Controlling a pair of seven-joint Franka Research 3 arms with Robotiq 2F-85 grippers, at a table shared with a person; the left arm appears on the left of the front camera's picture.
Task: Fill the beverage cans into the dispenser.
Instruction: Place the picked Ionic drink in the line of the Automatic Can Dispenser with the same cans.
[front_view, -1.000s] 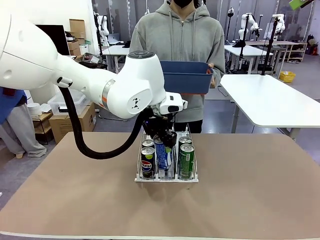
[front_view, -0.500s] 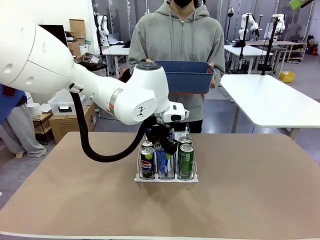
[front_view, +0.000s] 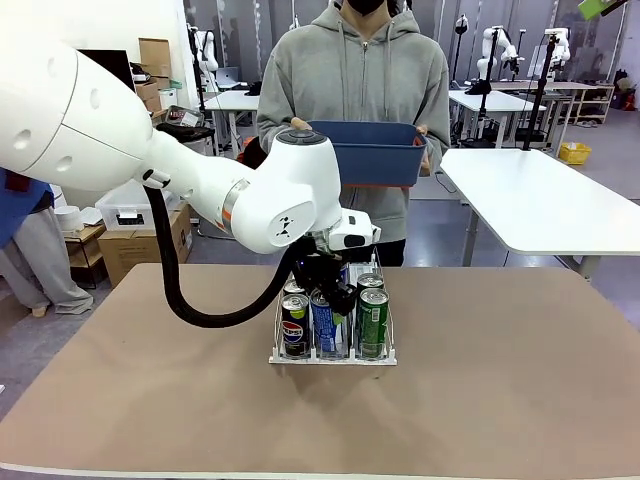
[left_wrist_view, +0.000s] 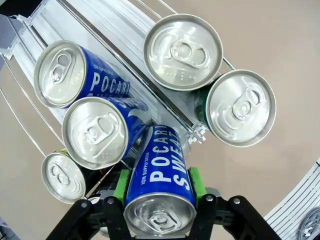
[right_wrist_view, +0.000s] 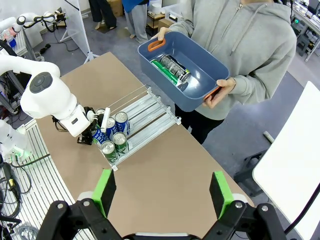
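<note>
— Where is the left tool (left_wrist_view: 158, 186)?
— Over the front end of the dispenser (front_view: 332, 359), which stands at the middle of the tabletop's far edge. Its green pads (left_wrist_view: 120, 184) are clamped on the sides of a blue can (left_wrist_view: 159, 165), silver top up and tilted a little.

— Is that can in a lane?
— Its lower end sits at the front of the middle lane, just ahead of two other blue cans (left_wrist_view: 97, 132). I cannot tell whether it rests on the base.

— And the outer lanes?
— Two green cans (left_wrist_view: 240, 107) stand one behind the other in the right lane. A black Pepsi can (front_view: 294, 325) stands at the front of the left lane, with another silver top behind it.

— The right tool?
— The right tool (right_wrist_view: 162, 192) hangs high above the tabletop, jaws spread wide with nothing between them.

— And the person?
— At the far side, holding a blue bin (front_view: 372, 152) in both hands. A green can (right_wrist_view: 162, 70) and a black can (right_wrist_view: 175, 65) lie in it.
</note>
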